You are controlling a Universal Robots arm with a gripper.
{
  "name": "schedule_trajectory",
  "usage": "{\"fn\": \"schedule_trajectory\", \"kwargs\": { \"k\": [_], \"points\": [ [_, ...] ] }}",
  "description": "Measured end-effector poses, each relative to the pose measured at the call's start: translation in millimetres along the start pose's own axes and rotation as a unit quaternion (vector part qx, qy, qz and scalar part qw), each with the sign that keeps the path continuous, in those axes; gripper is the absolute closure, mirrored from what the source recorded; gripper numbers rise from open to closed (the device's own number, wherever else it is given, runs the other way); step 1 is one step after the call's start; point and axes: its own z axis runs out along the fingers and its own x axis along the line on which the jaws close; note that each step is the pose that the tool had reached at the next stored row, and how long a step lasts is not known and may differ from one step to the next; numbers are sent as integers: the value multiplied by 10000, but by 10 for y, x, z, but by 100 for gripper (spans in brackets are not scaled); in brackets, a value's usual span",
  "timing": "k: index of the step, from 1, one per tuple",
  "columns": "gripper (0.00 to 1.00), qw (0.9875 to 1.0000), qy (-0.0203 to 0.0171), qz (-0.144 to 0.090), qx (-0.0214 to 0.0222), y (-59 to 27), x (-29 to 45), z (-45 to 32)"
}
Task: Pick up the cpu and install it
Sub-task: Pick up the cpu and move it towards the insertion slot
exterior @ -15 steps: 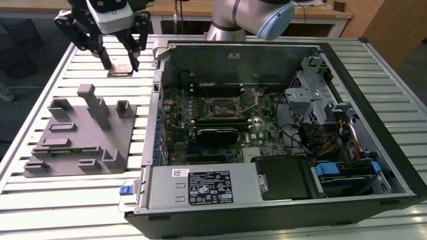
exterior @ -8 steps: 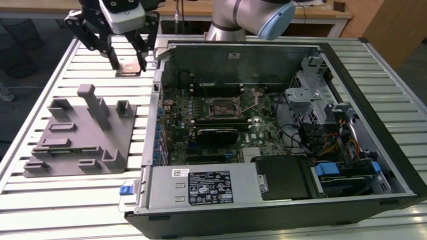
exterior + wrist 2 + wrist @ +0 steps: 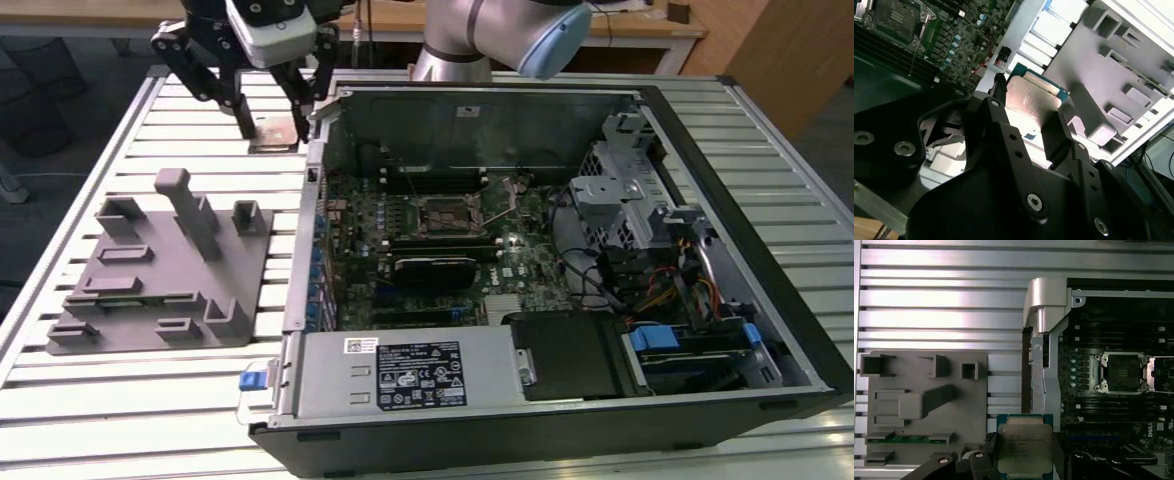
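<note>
The black gripper [image 3: 1029, 114] holds the cpu [image 3: 1031, 97] between its two fingers [image 3: 1056, 134], one pressed on each side edge. The chip's silver top faces the camera, with a thin green edge showing along its far side. Beyond it lies the slatted metal table [image 3: 1056, 27]. A grey plastic fixture block [image 3: 1114, 65] with raised posts and pockets sits on the slats. On the other side is the green motherboard [image 3: 954, 45] – its square socket [image 3: 899, 17] is well apart from the chip.

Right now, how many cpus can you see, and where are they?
1. The cpu is held in the gripper, above the slatted table, just outside the open computer case. The motherboard socket looks empty; others could be hidden inside the case.
</note>
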Motion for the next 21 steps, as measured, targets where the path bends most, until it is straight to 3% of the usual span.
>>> {"fn": "schedule_trajectory", "kwargs": {
  "k": [21],
  "points": [
    [47,10000,0,0,0,2,-413,4]
  ]
}}
